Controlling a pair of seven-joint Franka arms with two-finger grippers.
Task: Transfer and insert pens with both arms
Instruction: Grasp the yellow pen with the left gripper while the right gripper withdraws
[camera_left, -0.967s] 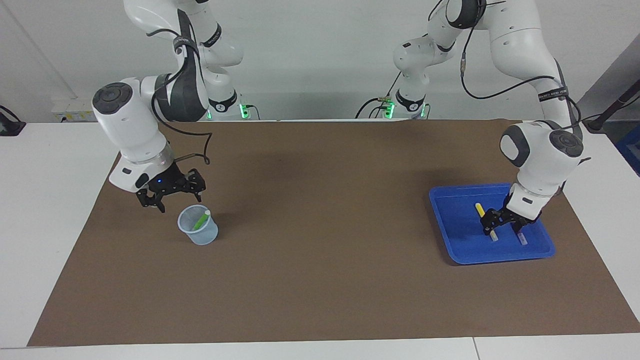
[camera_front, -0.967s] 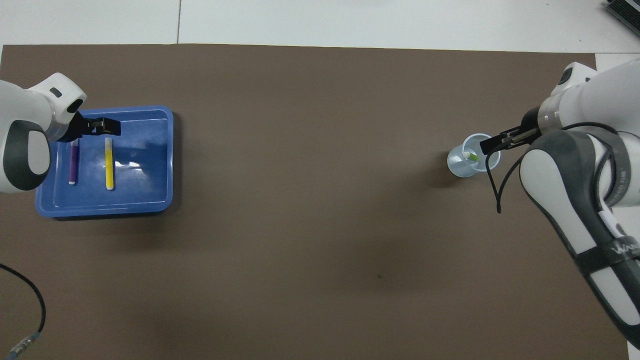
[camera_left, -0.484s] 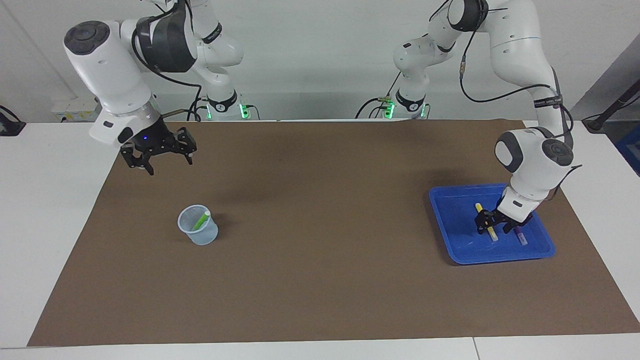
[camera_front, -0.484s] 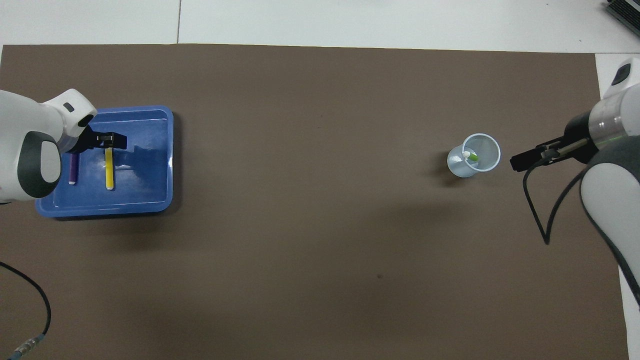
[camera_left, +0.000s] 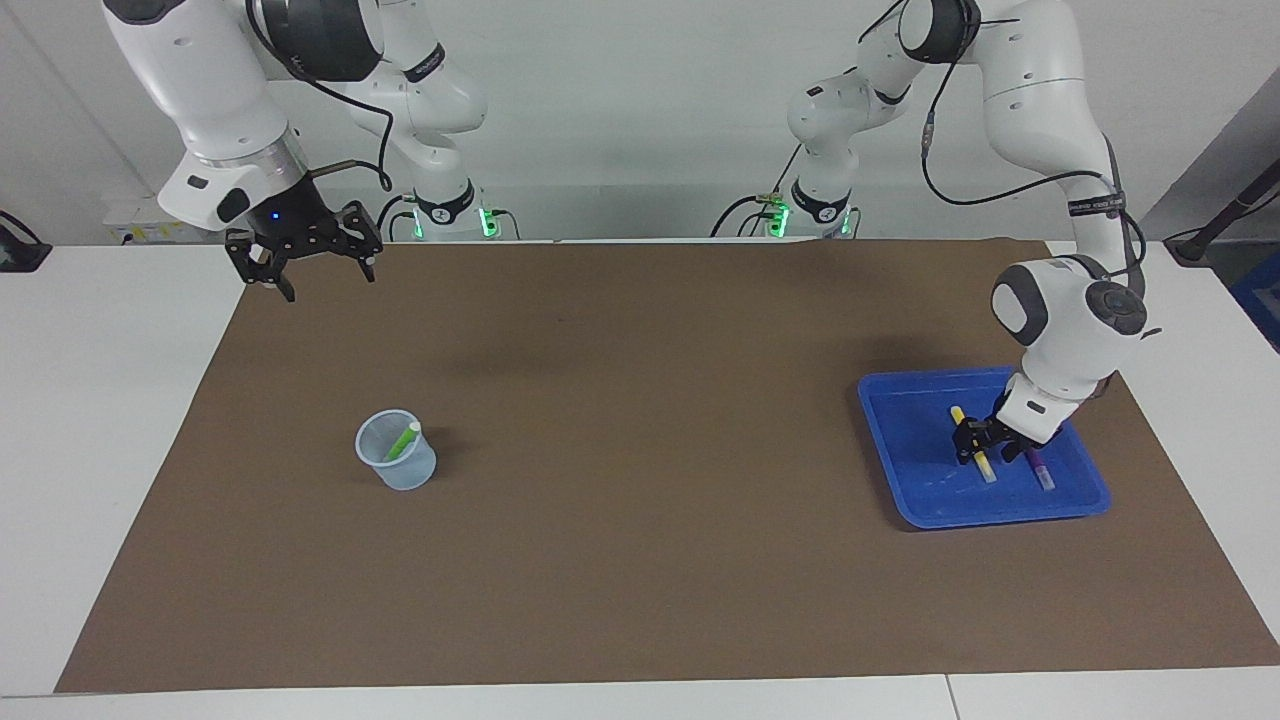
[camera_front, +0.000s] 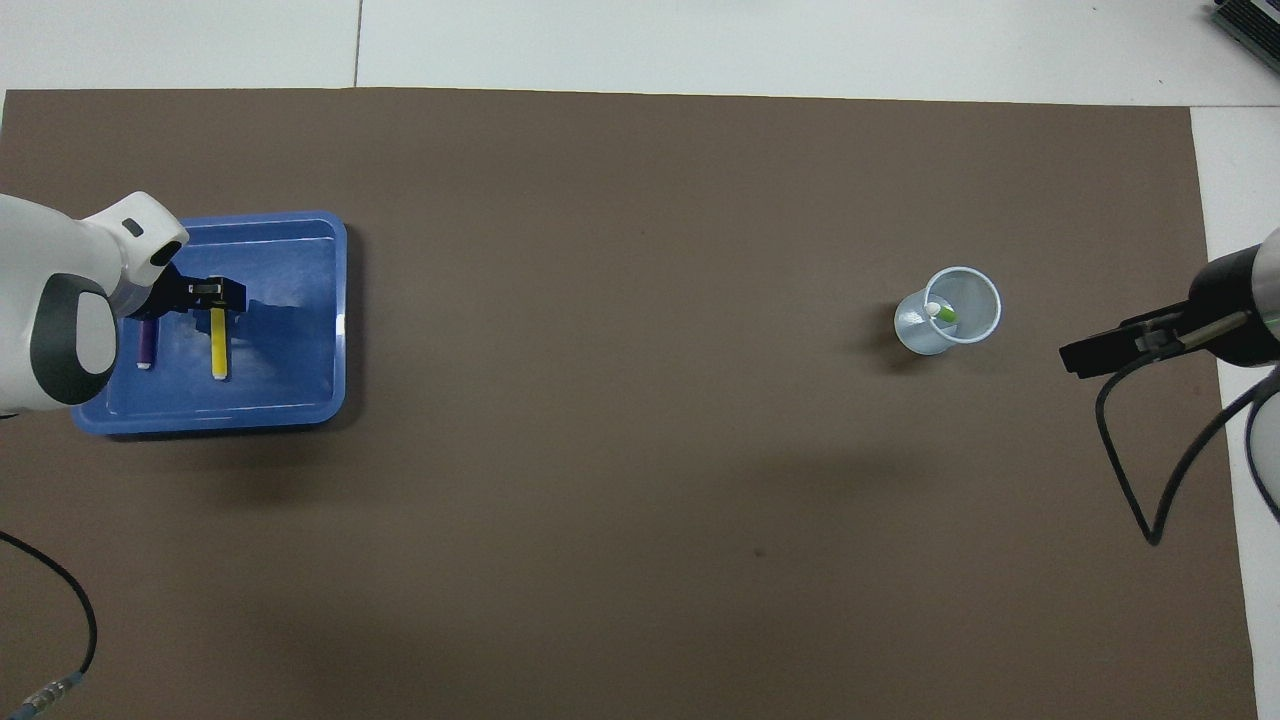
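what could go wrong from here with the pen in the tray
1. The left gripper is down at the yellow pen in the blue tray, and the purple pen lies close beside it. It may get knocked or dragged along.
2. The green pen already leans across the clear cup. Another pen dropped in could hit it or tip the cup.
3. The right gripper hangs open, well away, so a handover needs a long move.

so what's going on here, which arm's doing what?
The left gripper is down in the blue tray, astride the yellow pen, with the purple pen lying beside it. The green pen already stands in the clear cup toward the right arm's end. The right gripper is open and empty, raised over the brown mat's edge.
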